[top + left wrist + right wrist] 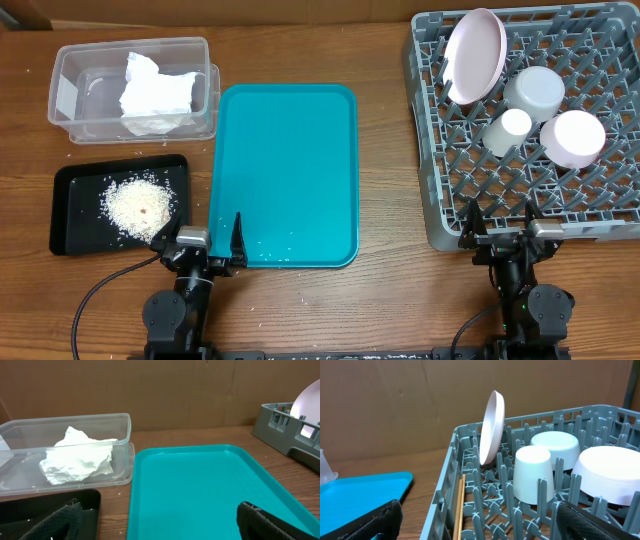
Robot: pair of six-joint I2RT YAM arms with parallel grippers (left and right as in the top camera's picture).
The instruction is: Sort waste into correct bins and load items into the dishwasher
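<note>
Task judged nearly complete. Teal tray [287, 170] at table centre holds only stray grains. Crumpled tissue [155, 92] lies in clear bin [70, 60], rice [135, 203] in black tray [60, 215], both left. Plate [473, 55], bowls [573, 137] and cup [510, 130] sit in dishwasher rack [425, 200], right. Left gripper [200, 240] and right gripper [500, 232] are spread and empty at the near edge.

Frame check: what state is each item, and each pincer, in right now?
Clear bin, holds crumpled tissue.
Black tray, holds rice pile.
Teal tray, bare save stray grains.
Plate, on edge in rack.
Cup, upside down in rack.
Grey bowl, upside down.
Pink bowl, upside down.
Left pincer, open, empty.
Right pincer, open, empty.
</note>
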